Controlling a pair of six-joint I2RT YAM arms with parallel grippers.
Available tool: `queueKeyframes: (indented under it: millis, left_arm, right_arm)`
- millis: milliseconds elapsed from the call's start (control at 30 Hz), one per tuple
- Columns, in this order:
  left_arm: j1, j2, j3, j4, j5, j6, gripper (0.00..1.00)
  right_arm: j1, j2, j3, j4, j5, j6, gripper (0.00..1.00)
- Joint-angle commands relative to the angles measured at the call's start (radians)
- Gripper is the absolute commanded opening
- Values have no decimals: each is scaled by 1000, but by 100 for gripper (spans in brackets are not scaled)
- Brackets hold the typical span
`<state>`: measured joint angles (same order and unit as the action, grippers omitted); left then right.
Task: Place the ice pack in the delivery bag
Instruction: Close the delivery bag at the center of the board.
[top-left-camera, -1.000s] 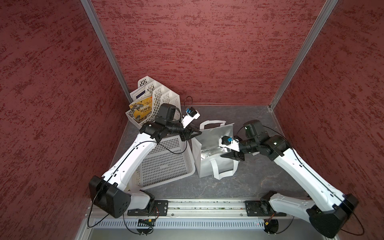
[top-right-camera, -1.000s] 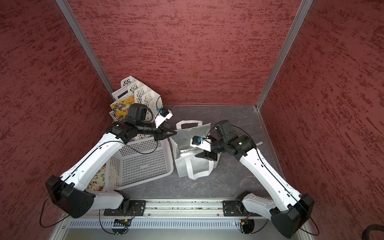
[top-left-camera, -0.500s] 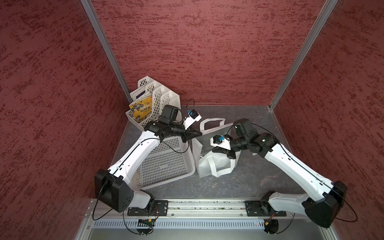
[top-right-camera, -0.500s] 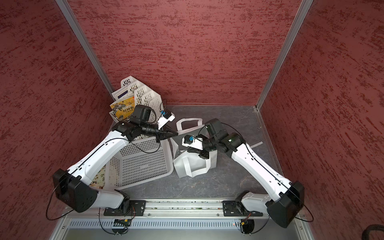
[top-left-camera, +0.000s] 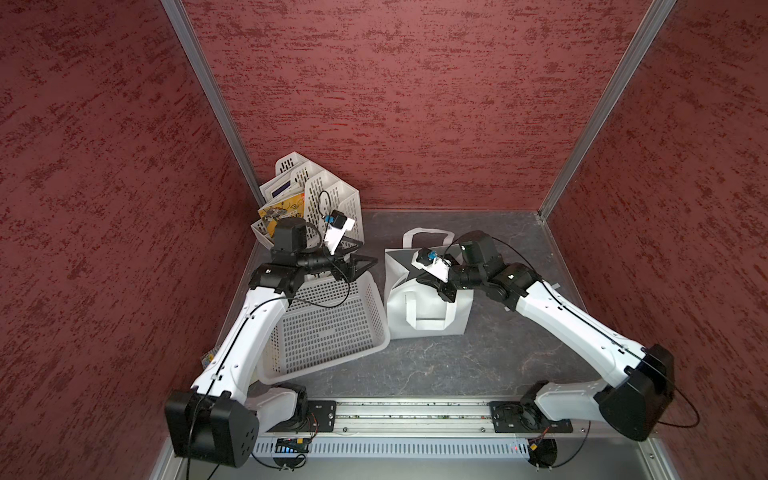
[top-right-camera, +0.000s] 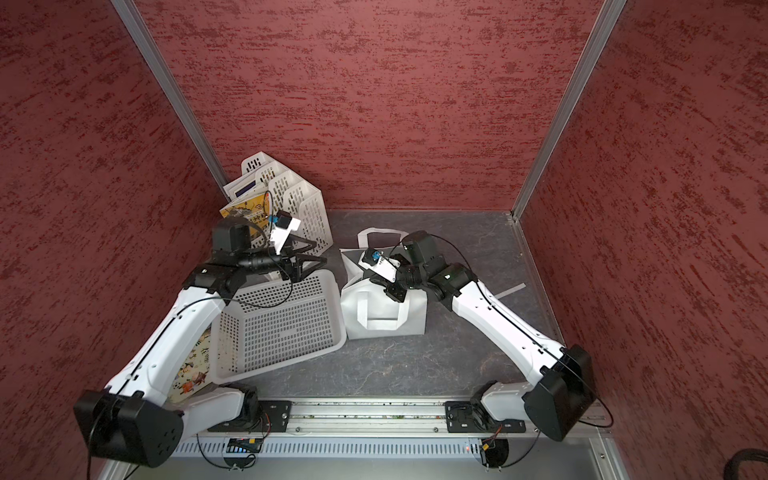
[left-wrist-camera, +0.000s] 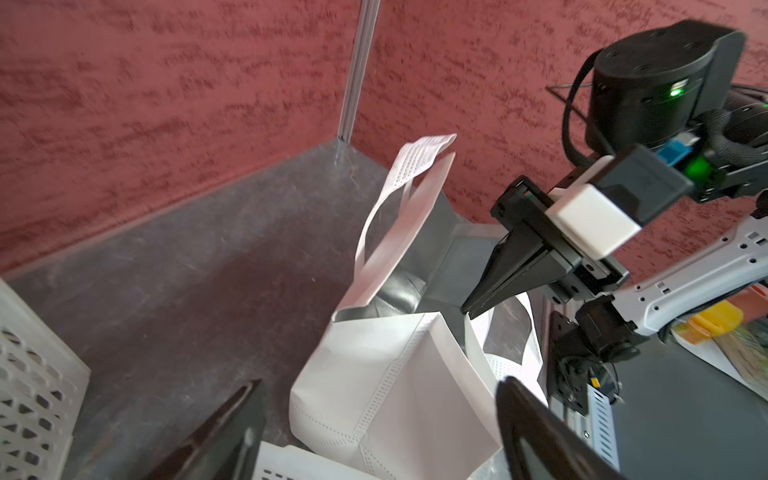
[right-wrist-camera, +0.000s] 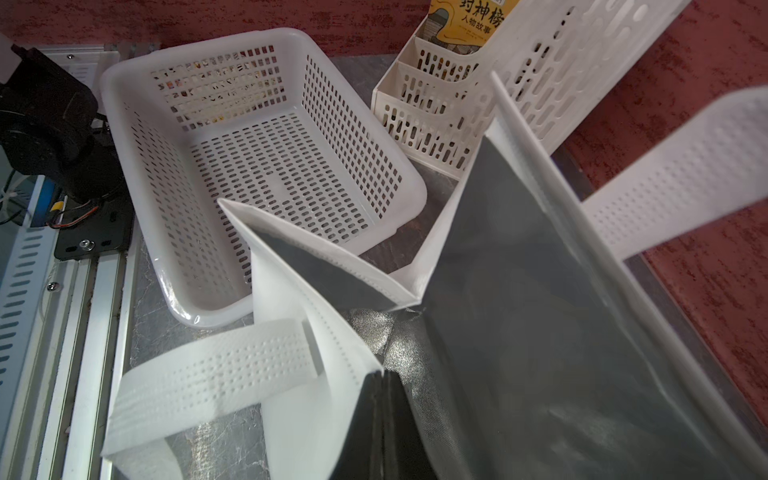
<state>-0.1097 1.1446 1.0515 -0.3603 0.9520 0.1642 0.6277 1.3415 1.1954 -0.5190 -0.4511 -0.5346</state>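
Grey marbled tabletop (top-left-camera: 457, 365) is shared by a white perforated plastic basket (top-left-camera: 376, 291) and the white boxy foil-lined delivery bag (top-left-camera: 424, 307), whose open mouth is reached by the pressed-together right gripper (left-wrist-camera: 469, 309), nearer than the wide-spread left gripper (top-left-camera: 368, 254); no ice pack can be made out, so its lie cannot be judged.

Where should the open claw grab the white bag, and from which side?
Pinch the top of the far loop handle of the delivery bag, coming in from the basket side. That strap stands upright and free above the rim, and the open left gripper faces it.
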Motion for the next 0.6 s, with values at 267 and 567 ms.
queueKeyframes:
  millis: [267,567]
  left_arm:
    - [-54,31,-245,160,-73,191,99]
    - [-73,296,-103,331,65,162,84]
  right_arm:
    - [6,14,-10,72,49,45,0]
    - [5,14,-15,68,45,44,0]
